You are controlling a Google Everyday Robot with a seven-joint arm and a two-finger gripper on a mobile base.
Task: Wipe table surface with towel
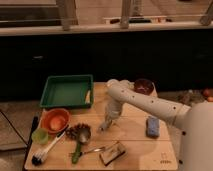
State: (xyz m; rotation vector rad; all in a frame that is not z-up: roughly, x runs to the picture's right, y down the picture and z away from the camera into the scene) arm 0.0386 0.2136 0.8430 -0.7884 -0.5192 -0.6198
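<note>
The wooden table (132,147) fills the lower middle of the camera view. My white arm reaches in from the lower right, and my gripper (104,125) points down at the table's middle, touching or nearly touching the wood, just right of a metal ladle (81,136). A blue folded cloth or sponge (152,126), which may be the towel, lies on the table to the right of the arm, apart from the gripper. I see nothing between the fingers.
A green tray (66,91) stands at the back left, an orange bowl (55,120) and a small green cup (40,135) at the left. A brush (44,151), a fork and a brown block (112,153) lie near the front. A dark bowl (144,86) stands at the back.
</note>
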